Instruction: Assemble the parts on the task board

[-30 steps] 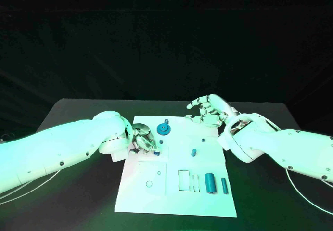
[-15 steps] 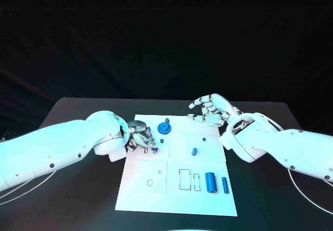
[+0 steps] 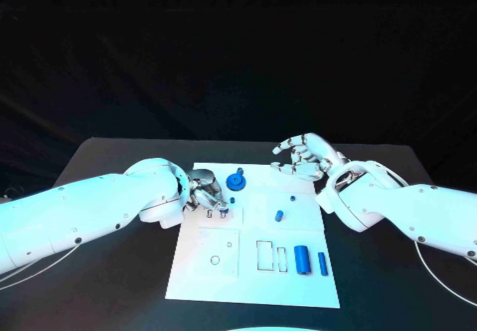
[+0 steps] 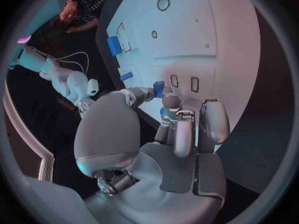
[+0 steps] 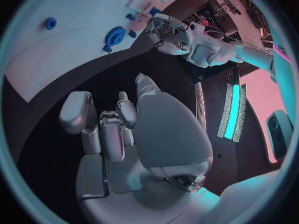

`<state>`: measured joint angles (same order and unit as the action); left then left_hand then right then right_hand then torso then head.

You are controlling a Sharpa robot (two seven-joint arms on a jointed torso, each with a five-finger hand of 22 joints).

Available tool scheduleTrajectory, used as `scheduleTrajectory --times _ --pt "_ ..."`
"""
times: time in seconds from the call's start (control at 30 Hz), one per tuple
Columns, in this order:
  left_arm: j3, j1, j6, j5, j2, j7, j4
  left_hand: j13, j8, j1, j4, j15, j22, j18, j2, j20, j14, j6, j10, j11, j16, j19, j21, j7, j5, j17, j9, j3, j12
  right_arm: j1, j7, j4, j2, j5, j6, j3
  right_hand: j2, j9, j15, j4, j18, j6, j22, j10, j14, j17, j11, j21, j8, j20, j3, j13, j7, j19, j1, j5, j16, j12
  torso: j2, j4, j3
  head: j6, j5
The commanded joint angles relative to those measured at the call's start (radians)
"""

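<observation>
Two blue cylinders [image 3: 310, 261] lie at the near right of the white task board [image 3: 249, 283] on the black bench [image 3: 109, 289], beside an empty rectangular slot [image 3: 263, 256]. Farther along the left edge, the left hand [image 3: 206, 193] pinches a small blue part [image 4: 159, 88] at its fingertips, just above two small slots [image 4: 184, 82]; it should lower that part squarely and slowly, I judge. Farthest right, the right hand [image 3: 303, 157] hovers released, fingers loosely curled, holding nothing, near a blue gear [image 3: 236, 182].
</observation>
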<state>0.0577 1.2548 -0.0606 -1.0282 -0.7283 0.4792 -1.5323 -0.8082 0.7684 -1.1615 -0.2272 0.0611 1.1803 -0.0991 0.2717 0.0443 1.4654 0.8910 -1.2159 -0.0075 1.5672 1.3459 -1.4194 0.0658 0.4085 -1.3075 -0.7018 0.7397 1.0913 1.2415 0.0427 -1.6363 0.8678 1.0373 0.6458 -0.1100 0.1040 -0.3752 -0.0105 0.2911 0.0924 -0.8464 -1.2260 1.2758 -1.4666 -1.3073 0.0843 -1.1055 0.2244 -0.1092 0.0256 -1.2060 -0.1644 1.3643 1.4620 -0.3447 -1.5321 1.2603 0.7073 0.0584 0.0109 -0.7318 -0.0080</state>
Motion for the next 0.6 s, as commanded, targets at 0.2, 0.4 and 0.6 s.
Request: scheduleTrajectory --times 0.2,0.4,0.6 --pt "0.004 -0.001 -0.040 -0.102 0.017 0.024 0.009 -0.007 -0.005 0.001 0.216 0.011 0.010 0.021 0.003 -0.004 0.105 0.017 -0.018 -0.009 0.004 0.012 -0.010 -0.007 0.038 -0.263 -0.019 0.211 0.007 -0.001 -0.004 -0.002 0.000 0.001 0.006 0.000 -0.003 0.002 0.007 0.000 0.007 0.009 0.002 -0.002 -0.079 -0.163 -0.005 0.005 0.006 0.004 0.007 0.003 -0.001 0.004 -0.008 -0.006 0.006 0.001 0.000 -0.0007 0.0005 -0.006 0.003" --pt "0.007 -0.001 -0.058 -0.108 0.026 0.029 0.019 -0.015 -0.006 0.005 0.220 0.013 0.018 0.023 0.005 -0.006 0.105 0.021 -0.024 -0.011 0.004 0.016 -0.014 -0.009 0.055 -0.263 -0.022 0.210 0.012 -0.002 -0.005 -0.002 0.000 0.001 0.009 0.000 -0.003 0.002 0.007 0.000 0.007 0.009 0.001 -0.002 -0.079 -0.163 -0.005 0.004 0.006 0.004 0.007 0.003 -0.001 0.004 -0.008 -0.007 0.006 0.001 0.000 -0.0008 0.0010 -0.009 0.005" --pt "0.008 -0.001 -0.063 -0.100 0.030 0.030 0.026 -0.018 -0.006 0.007 0.222 0.013 0.022 0.023 0.006 -0.006 0.105 0.023 -0.027 -0.012 0.004 0.019 -0.016 -0.010 0.062 -0.263 -0.023 0.209 0.013 -0.002 -0.005 -0.002 0.000 0.001 0.010 0.000 -0.003 0.002 0.007 0.000 0.007 0.009 0.001 -0.002 -0.079 -0.163 -0.005 0.004 0.006 0.004 0.007 0.003 -0.001 0.004 -0.008 -0.007 0.006 0.001 0.000 -0.0008 0.0006 -0.011 0.006"
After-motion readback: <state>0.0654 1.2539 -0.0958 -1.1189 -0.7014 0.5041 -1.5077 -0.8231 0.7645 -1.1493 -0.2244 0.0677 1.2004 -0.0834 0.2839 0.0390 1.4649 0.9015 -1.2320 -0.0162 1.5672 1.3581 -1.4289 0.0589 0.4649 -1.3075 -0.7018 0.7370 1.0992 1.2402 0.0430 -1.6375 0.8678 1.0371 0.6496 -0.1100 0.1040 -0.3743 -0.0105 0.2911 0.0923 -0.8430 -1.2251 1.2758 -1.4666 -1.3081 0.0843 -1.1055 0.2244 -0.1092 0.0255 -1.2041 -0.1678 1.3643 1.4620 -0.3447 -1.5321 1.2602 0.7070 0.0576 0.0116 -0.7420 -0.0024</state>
